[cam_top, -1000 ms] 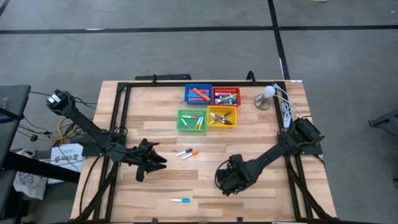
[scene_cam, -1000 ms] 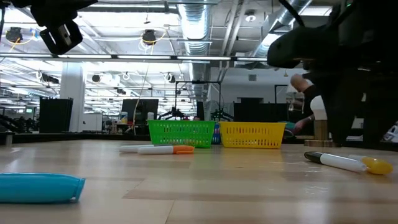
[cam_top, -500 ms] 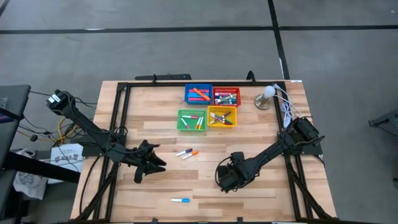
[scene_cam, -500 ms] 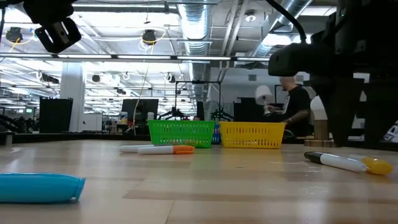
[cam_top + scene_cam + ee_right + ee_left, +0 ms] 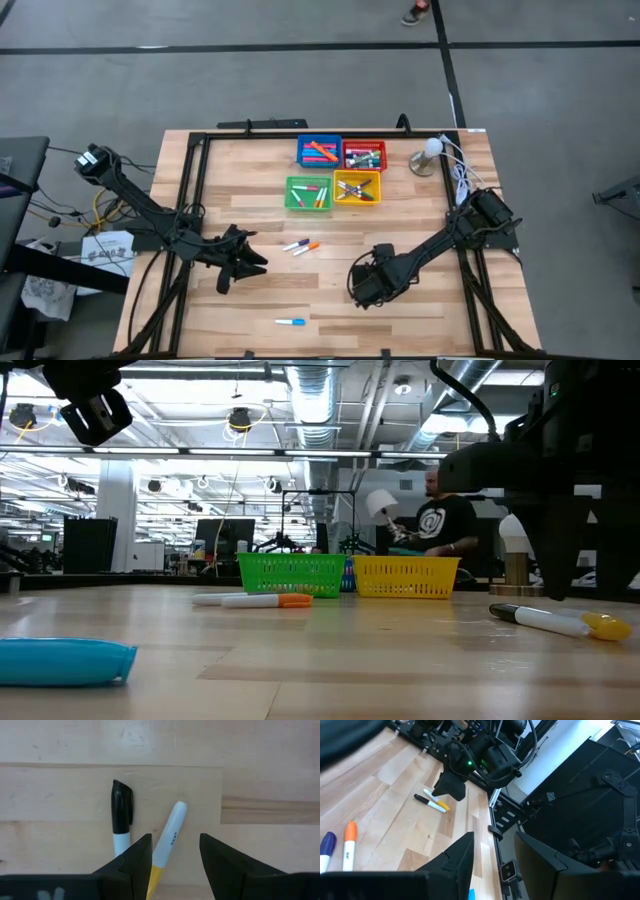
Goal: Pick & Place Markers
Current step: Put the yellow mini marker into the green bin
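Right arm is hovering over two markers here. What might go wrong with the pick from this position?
1. The black-capped marker and the yellow-capped marker lie close side by side under the open right gripper, so closing could catch both or knock one aside.
2. The yellow-capped one lies at a slant, so the fingers may grip it off-centre and it could swivel.
3. The left gripper waits near the loose purple and orange markers; reaching the trays means passing close.

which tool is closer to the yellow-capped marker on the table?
Right. The right tool hangs directly over the yellow-capped marker, open fingers either side. The left tool sits far across the table, open and empty.
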